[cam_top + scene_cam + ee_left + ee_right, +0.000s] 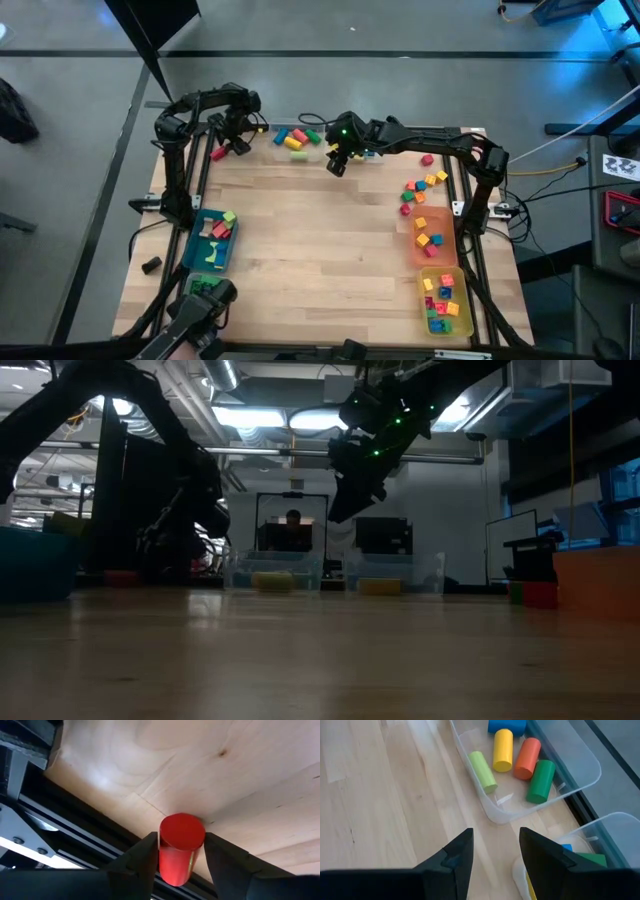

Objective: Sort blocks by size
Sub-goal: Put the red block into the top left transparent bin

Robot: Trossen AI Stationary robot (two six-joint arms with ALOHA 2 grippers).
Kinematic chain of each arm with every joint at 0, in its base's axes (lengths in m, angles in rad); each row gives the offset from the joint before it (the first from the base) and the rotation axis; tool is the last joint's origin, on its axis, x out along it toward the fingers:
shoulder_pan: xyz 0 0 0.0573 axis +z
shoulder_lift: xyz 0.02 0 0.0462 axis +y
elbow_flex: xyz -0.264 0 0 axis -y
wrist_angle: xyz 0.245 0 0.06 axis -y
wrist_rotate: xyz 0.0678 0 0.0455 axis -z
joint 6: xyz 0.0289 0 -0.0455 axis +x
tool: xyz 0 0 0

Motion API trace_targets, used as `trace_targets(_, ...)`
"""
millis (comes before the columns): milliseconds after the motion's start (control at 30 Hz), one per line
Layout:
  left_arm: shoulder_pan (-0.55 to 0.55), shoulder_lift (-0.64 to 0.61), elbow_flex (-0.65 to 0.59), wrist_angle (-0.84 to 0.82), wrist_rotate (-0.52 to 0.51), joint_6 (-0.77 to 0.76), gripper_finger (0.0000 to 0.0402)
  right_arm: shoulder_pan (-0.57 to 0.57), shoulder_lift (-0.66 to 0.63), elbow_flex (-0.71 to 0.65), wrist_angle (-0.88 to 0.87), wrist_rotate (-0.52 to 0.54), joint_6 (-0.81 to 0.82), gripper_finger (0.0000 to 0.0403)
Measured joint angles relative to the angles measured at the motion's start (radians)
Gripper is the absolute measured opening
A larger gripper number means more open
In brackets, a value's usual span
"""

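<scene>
From my station I see the left gripper at the far left corner of the desk, right by the edge rail. Its fingers stand on either side of a red cylinder block, close against it. I cannot tell from the left wrist view whether both pads press on it, so I call that grip undecided. The cylinder lies on the wood just beside the dark frame.

The right gripper hangs above the far middle of the desk, raised off the surface in the low view. Its fingers are parted with nothing between them. Beyond it lies a clear bin holding cylinder blocks: light green, yellow, orange, dark green and a blue one at the far end. A second clear bin sits just beside it.

In the high view, loose small blocks lie scattered near the right edge. An orange bin with a few cubes sits below them, and a yellow bin with mixed blocks is nearest to me on that side. A blue bin with several blocks rests near the left edge.
</scene>
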Motion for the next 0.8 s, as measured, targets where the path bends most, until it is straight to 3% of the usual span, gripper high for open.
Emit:
trace_targets(367, 0.013, -0.003, 0.002, 0.001, 0.005, 0.046, 0.0089, 0.000, 0.000, 0.000, -0.004, 0.000, 0.000, 0.0161)
trace_targets(800, 0.006, -0.004, 0.002, -0.009, 0.001, 0.034, 0.0085, 0.000, 0.000, 0.000, -0.003, 0.000, 0.000, 0.0161)
